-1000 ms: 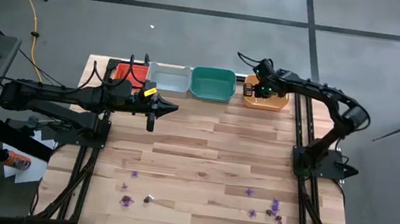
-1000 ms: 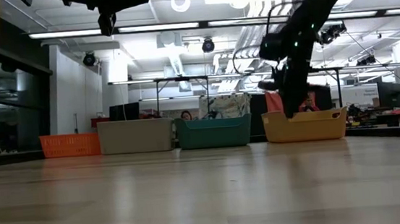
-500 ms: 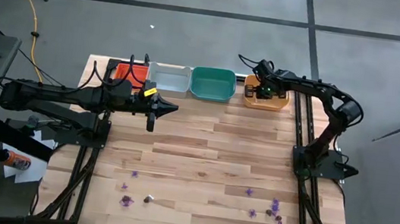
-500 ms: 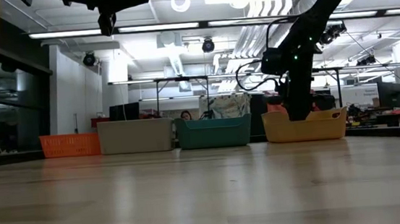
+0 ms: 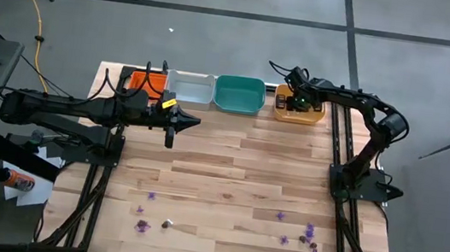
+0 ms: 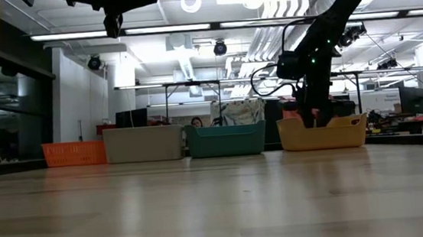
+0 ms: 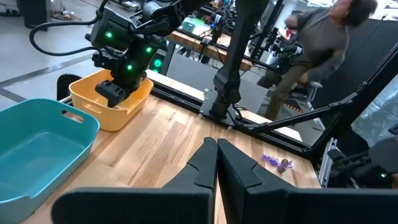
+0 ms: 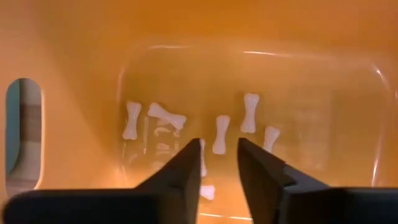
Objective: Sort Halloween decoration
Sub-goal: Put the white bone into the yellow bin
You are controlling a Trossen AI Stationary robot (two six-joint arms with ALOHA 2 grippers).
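Hanging parted inside the orange tray (image 5: 299, 110), the right gripper (image 8: 219, 163) looks to be dropping bones (image 8: 220, 134); left gripper (image 7: 216, 163) waits closed.

Wooden table (image 5: 230, 157) carries four trays (image 5: 214, 92) and scattered purple trinkets (image 5: 283, 239).

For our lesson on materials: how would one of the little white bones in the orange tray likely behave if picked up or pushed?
Each white bone looks thin, so probably very light. Their crisp dog-bone shapes suggest stiff plastic rather than floppy. Lying flat on the orange tray floor, they would likely slide, not roll.
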